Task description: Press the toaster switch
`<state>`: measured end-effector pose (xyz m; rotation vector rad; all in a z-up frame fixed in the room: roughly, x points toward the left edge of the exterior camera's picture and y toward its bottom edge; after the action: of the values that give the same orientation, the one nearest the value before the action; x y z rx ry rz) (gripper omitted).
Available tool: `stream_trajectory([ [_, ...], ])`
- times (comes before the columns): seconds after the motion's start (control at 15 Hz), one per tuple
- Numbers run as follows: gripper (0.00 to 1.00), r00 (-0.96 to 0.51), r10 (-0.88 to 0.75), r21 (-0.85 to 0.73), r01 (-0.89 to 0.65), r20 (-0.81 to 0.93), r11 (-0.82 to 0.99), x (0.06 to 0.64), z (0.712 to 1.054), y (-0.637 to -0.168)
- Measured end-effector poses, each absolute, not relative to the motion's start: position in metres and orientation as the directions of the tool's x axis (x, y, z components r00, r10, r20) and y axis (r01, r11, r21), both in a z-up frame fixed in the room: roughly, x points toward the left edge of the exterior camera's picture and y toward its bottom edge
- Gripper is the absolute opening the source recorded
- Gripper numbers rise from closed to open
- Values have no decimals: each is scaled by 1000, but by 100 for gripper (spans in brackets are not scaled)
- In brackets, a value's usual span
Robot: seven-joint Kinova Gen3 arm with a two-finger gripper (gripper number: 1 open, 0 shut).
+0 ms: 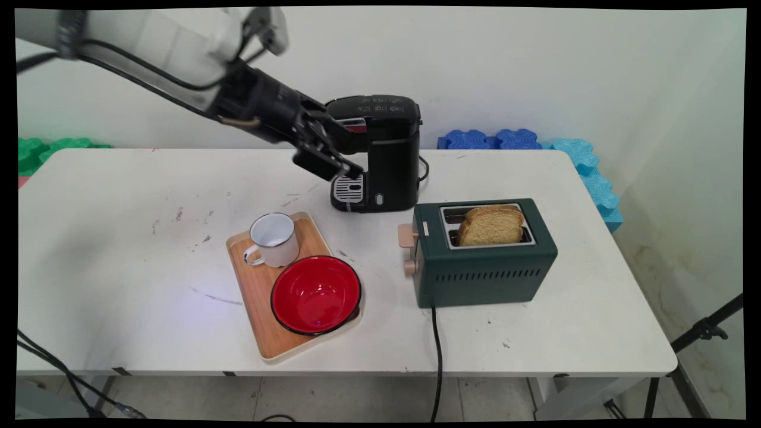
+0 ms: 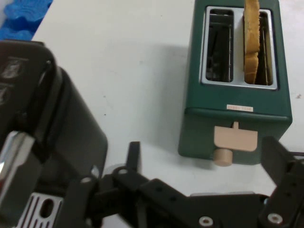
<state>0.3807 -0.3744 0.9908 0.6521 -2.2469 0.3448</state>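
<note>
Item one, my gripper (image 1: 333, 161): it hangs low at the front of the black coffee maker (image 1: 380, 151), just above the maker's slotted drip tray (image 1: 349, 189); from the hand view (image 2: 204, 178) I see the fingers (image 2: 280, 164) spread wide, pinching nothing. Item two, the coffee maker itself: upright at the back middle of the white desk (image 1: 119, 249), touch buttons on its top. Item three, a dark green two-slot toaster (image 1: 484, 252): to the right of the coffee maker and nearer the front, one slice of bread (image 1: 490, 226) standing in a slot, beige lever (image 1: 408, 235) and knob on its left end, black cord running off the desk's front edge. Item four, a wooden tray (image 1: 255, 291): left of the toaster, carrying a white enamel mug (image 1: 273, 239) at its far end and a red bowl (image 1: 315, 294) at its near end. Item five, foam blocks against the wall behind the desk: blue (image 1: 490, 139) to the right, green (image 1: 41, 151) to the left.
</note>
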Motion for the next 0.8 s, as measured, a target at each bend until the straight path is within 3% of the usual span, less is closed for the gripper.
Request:
stream_trajectory([
  [0.07,100,-592,-342,-47,-542,730,839,374,984,-377],
  [0.13,0,-599,-339,-49,-536,725,843,369,979,-380],
  [0.8,0,-625,-358,-12,-507,693,862,328,937,-400],
])
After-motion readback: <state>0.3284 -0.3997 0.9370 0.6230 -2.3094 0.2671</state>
